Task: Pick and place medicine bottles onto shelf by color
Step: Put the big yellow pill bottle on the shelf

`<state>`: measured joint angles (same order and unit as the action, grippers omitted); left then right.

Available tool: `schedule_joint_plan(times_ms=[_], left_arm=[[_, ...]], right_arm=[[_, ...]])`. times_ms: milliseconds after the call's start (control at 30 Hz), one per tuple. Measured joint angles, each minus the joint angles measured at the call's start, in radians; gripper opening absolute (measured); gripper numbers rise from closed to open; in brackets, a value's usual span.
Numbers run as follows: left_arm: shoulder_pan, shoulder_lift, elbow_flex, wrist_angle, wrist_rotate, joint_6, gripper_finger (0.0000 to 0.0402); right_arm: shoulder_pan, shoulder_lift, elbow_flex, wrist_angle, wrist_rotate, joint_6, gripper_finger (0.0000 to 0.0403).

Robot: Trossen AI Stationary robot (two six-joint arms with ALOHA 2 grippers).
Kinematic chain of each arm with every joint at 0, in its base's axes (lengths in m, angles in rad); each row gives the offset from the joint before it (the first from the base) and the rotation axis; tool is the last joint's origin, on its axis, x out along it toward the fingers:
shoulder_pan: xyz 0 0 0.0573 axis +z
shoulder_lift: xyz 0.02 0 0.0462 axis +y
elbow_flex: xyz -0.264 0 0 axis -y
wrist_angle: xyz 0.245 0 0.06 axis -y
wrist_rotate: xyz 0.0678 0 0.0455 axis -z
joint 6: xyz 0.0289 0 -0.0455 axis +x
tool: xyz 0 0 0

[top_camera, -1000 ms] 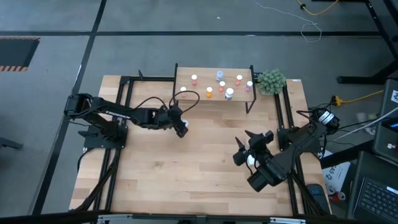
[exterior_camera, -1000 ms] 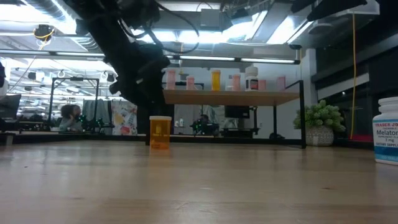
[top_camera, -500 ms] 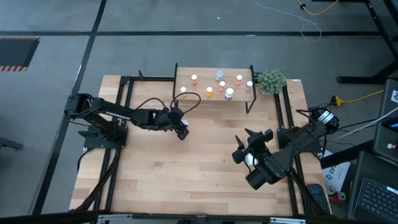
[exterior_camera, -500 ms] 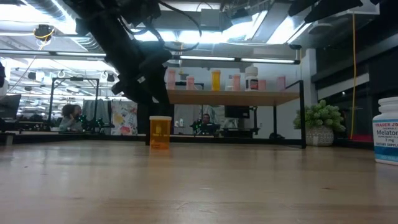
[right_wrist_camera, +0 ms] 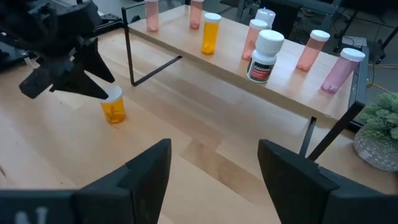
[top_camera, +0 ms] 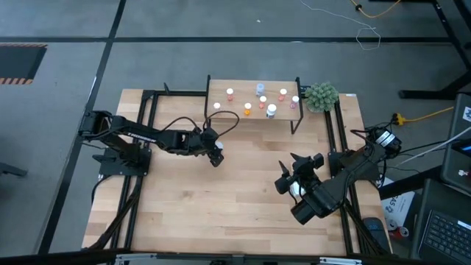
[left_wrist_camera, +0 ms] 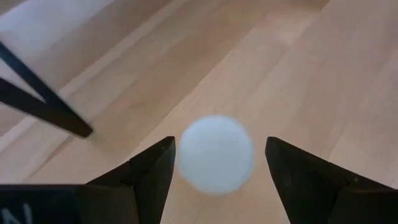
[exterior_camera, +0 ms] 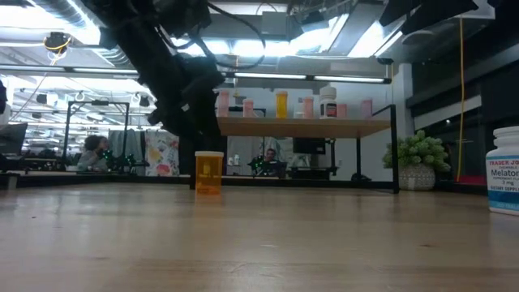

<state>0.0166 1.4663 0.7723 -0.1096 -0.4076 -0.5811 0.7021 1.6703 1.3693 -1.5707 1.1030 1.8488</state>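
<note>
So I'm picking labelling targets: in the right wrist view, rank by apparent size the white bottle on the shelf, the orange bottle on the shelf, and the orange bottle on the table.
1. White bottle on the shelf: bulkiest.
2 and 3. Orange bottle on the shelf and orange bottle on the table: look alike, and the table one stands nearer the camera, partly hidden by the left gripper, so no ranking.

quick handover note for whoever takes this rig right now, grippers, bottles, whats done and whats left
Left gripper: open, poised over the orange bottle on the table in front of the shelf, fingers either side of its white cap, not closed.
Right gripper: open, holds nothing, waiting at the table's right side.
Done: eight bottles stand on the shelf, pink ones, an orange one and a white one.
Left: shelve the orange bottle, then the white labelled bottle on the table.
</note>
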Motion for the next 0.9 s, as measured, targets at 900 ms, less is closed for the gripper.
schedule_joint_plan(times_ms=[900], left_arm=[[0.008, -0.002, 0.000, -0.002, 0.047, 0.041, 0.0248]], right_arm=[[0.000, 0.000, 0.000, 0.000, -0.034, -0.026, 0.0242]])
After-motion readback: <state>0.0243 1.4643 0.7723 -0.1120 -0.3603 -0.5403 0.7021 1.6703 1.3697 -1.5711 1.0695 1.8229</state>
